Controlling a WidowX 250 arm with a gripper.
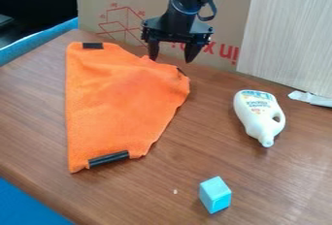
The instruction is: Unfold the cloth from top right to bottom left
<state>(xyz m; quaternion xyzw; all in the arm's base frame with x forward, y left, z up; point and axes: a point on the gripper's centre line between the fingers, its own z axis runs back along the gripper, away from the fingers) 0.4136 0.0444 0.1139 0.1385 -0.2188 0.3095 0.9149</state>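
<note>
And here's your orange cloth (123,98), spread over the brown table (32,103) with a straight left edge and a right side that slants in toward the bottom. Look at its ends: you've got one black strip (92,45) at the top left, another black strip (109,158) down at the bottom, and a small dark piece (181,72) peeking out at the upper right.

Up at the cloth's top right edge, there's your gripper (171,60), pointing down, its two fingers wide apart with nothing between them! One fingertip looks right by the cloth's rim; whether it touches, you can't tell from here.

Over to the right of the cloth, well apart from it, you have a white bottle (257,115) on its side, neck toward the near side. Below and right of the cloth sits a light blue block (215,195). Behind the cloth you see cardboard (224,6) with red print, and farther right of it, a pale wood-grained board (285,35) leaning upright.
</note>
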